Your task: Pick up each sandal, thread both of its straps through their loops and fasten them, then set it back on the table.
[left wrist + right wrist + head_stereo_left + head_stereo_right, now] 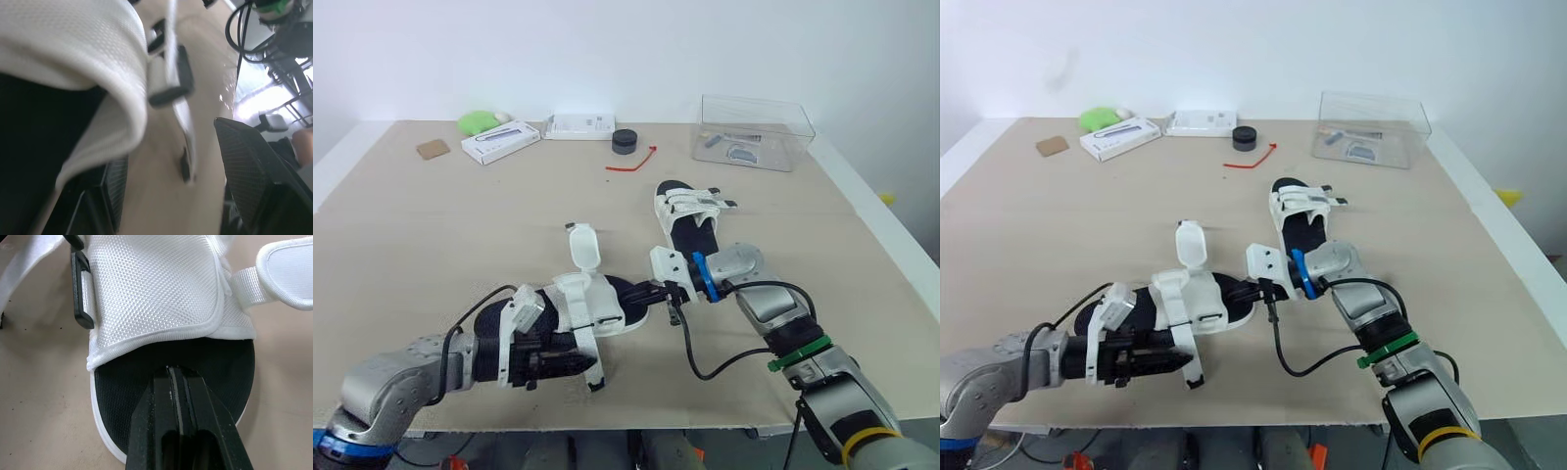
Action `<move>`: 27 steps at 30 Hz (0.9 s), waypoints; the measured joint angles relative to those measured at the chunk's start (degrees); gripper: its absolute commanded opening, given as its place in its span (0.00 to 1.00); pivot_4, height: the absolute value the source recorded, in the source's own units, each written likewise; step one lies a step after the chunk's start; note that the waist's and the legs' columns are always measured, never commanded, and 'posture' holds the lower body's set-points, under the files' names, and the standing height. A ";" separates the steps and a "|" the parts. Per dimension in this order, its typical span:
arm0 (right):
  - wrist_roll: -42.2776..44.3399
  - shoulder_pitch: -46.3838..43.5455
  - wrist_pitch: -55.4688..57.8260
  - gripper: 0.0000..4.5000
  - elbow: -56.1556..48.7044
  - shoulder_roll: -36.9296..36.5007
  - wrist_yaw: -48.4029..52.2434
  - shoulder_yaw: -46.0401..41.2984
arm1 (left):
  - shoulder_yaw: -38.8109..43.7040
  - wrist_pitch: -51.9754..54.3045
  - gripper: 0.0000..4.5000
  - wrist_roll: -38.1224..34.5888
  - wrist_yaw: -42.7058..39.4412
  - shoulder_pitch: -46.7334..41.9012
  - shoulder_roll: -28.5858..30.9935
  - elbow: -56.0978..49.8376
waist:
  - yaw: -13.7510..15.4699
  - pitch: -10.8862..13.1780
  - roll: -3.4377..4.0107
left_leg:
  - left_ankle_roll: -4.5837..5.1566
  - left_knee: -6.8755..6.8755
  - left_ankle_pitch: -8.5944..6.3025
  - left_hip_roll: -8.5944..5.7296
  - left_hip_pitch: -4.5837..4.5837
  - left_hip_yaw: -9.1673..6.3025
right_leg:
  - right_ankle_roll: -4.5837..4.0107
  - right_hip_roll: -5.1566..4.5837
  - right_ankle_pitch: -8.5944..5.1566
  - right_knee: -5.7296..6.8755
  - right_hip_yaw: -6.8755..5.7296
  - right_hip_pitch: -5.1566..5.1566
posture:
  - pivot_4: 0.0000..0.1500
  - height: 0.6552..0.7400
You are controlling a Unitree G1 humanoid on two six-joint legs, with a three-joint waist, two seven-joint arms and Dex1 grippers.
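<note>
A: status? L to R pls.

B: L hand (570,362) is low at the front edge of the surface (431,235), at the heel end of the near sandal (607,311). Fingers (244,171) part open, nothing pinched btw them. Wrist cam: white mesh upper lies over one finger, bare surface in the gap.

A: the sandal itself?

B: on the surface, front centre, heel twd L hand, toe twd R hand. Wide strap (584,247) stands up, unfastened. Thin strap (593,364) trails off the near side, just beside the L hand's fingers. Black loop (80,293) sits on the side of the upper.

A: R hand?

B: R hand (171,372) has fingers pressed tight together, holding nothing. Tips are down on the black footbed at the toe, just short of the mesh upper.

A: 2nd one?

B: far sandal (690,211) is behind the R hand, apart from the near one, flat on the surface. Both straps lie across the upper, ends poking out to the right. Can't tell if they're threaded.

A: other stuff?

B: along the back, L to R: brown card square (433,149), green lump (481,121), white box (501,142), 2nd white box (579,125), black puck (625,140), red strip (634,162), clear plastic box (754,132) w/ small items inside. All well apart from both sandals.
</note>
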 measured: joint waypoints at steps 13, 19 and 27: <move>-0.04 -0.10 -0.31 0.00 0.40 0.04 -0.42 0.00 | -2.91 -3.50 0.62 4.64 -5.24 -5.97 0.11 7.20 | -0.01 0.00 0.00 | 0.00 0.01 0.01 0.00 0.00 0.00 | 0.04 0.00 0.03 0.00 -0.01 0.01 | 1.00 1.00; -0.05 -0.17 -0.67 0.00 0.70 0.30 -0.52 0.00 | -2.91 -2.51 0.62 3.53 -7.54 -6.54 0.93 7.81 | -0.03 0.00 0.00 | 0.01 0.01 0.02 0.03 0.00 0.00 | 0.03 0.03 0.03 0.00 -0.01 -0.01 | 1.00 1.00; -0.06 0.02 -0.57 0.00 0.48 0.27 -0.69 -0.02 | -2.37 -1.89 0.01 2.76 -11.57 -1.23 5.40 7.08 | -0.08 0.00 0.00 | 0.01 0.00 0.02 0.05 0.00 0.00 | 0.01 0.00 0.01 0.00 -0.02 -0.02 | 1.00 1.00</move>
